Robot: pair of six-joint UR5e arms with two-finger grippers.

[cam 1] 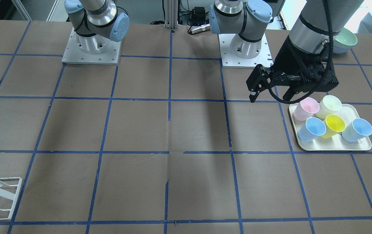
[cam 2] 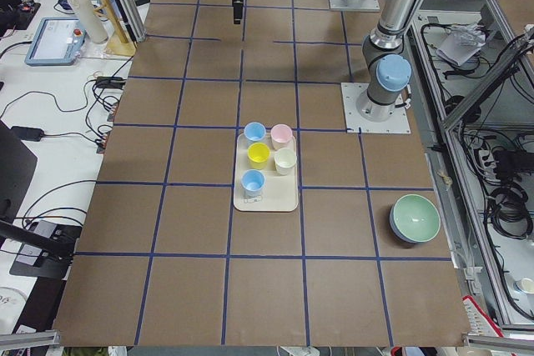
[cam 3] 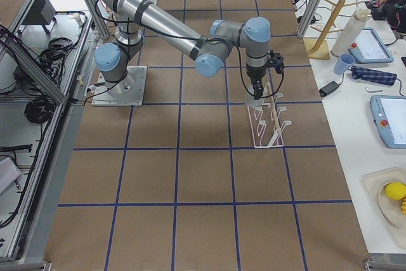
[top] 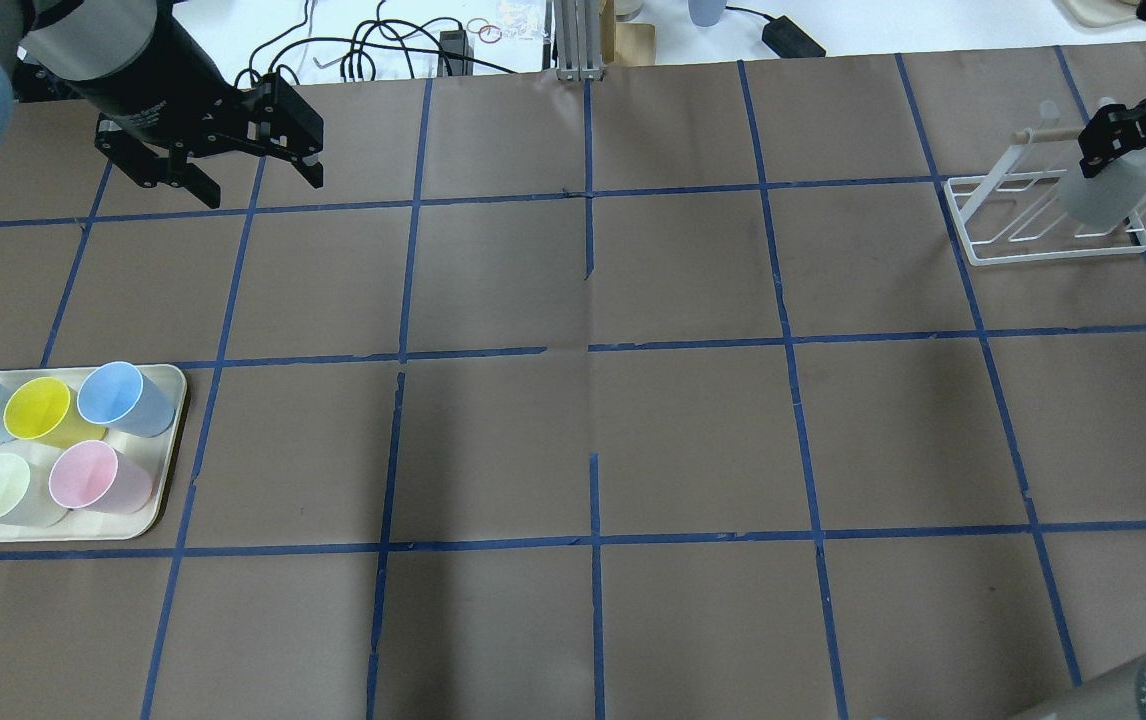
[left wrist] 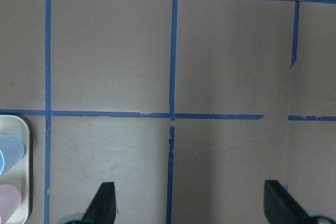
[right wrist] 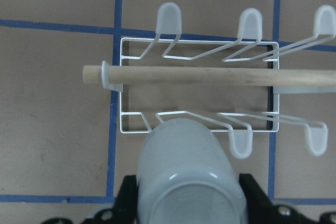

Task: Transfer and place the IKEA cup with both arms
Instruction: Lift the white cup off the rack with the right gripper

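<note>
Two right fingers [right wrist: 127, 205] on the IKEA cup [right wrist: 191, 171], near end off-frame

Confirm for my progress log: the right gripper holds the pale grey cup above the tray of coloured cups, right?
Not quite. The right gripper does hold the pale grey cup, but above the white wire rack, not the tray. The right wrist-mounted view shows it.

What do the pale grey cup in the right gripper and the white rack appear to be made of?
The IKEA cup: probably plastic, pale grey, smooth with a soft sheen and a moulded ring on its base. The rack: apparently thin metal wire, coated white, with rounded whitish tips, perhaps plastic. Its bar: bare wood, tan with faint grain.
</note>
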